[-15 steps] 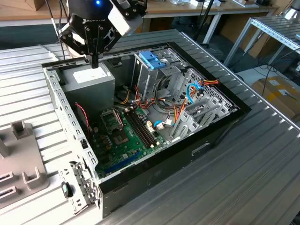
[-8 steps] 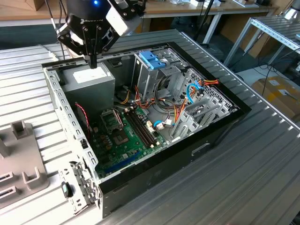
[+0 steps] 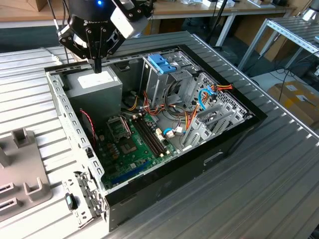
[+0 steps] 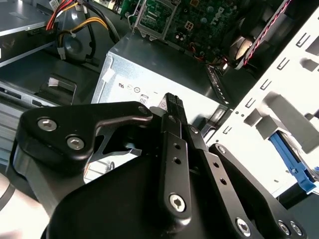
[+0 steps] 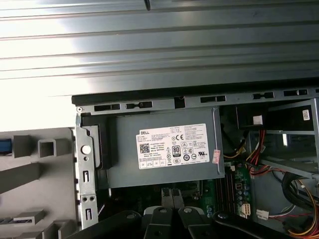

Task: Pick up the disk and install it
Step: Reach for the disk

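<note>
Where the disk lies I cannot tell from these pictures; it is not between the jaws. Judged from the task, a disk meant for a case like this should be a stiff, dense metal slab: heavy for its size, smooth and rather slippery on its faces, and easily hurt by a knock or a drop. The safest hold is probably across its two long narrow edges near the middle, well away from any connector end, so that it hangs level and does not swing.

The gripper is in the upper left of the exterior view. It hangs from the arm's black wrist and points straight down. Its jaws are closed together on nothing, and in both wrist views the two fingers lie side by side with no gap.

The tip hovers just above the grey power-supply box, over the white sticker on its top face. I cannot tell whether it touches the box.

The power supply sits in the far left corner of the open computer case. Towards the exterior view's right of it stands the metal drive cage with a blue plastic top. The green motherboard lies nearer the camera, in the middle of the frame. The case rests on a ribbed metal table, with a grey slotted fixture at the lower left.
</note>
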Robot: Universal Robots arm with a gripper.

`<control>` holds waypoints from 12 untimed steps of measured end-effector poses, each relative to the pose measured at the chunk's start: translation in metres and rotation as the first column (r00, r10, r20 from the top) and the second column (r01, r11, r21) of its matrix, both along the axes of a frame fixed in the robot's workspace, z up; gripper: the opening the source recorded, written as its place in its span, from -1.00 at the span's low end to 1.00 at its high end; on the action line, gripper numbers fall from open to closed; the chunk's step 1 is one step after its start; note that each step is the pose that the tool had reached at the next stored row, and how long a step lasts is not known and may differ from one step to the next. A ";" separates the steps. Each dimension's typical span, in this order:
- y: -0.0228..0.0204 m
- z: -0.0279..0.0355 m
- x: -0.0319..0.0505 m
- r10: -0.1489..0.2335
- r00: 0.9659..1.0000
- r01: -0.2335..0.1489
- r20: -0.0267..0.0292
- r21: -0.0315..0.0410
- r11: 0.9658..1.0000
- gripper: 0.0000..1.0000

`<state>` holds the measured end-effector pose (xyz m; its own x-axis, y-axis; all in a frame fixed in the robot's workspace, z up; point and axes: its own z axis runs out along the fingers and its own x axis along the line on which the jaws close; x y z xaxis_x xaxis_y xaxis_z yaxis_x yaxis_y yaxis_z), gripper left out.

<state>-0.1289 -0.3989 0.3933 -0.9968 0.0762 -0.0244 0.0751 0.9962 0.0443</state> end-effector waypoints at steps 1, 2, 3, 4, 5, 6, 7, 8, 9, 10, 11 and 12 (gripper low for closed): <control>0.0000 0.0000 0.0000 0.000 1.000 0.000 0.000 0.000 1.000 -0.79; 0.0000 0.0000 -0.0001 0.000 1.000 0.000 0.000 0.000 1.000 -0.79; 0.0000 0.0000 -0.0002 0.000 1.000 0.000 0.000 0.000 1.000 -0.79; 0.0000 0.0000 -0.0004 0.000 1.000 0.000 0.000 0.000 1.000 -0.79; 0.0000 0.0000 -0.0007 0.000 1.000 0.000 0.000 0.000 1.000 -0.79; 0.0000 0.0000 -0.0013 0.000 1.000 0.000 0.000 0.000 1.000 -0.79; 0.0000 0.0000 -0.0021 0.000 1.000 0.000 0.000 0.000 1.000 -0.79; 0.0000 0.0000 -0.0028 0.000 1.000 0.000 0.000 0.000 1.000 -0.79; 0.0000 0.0000 -0.0033 0.000 1.000 0.000 0.000 0.000 1.000 -0.79; 0.0000 0.0000 -0.0042 0.000 1.000 0.000 0.000 0.000 1.000 -0.79; 0.0000 -0.0001 -0.0055 0.000 1.000 0.000 0.000 0.000 1.000 -0.79; 0.0000 0.0000 -0.0063 0.000 1.000 0.000 0.000 0.000 1.000 -0.79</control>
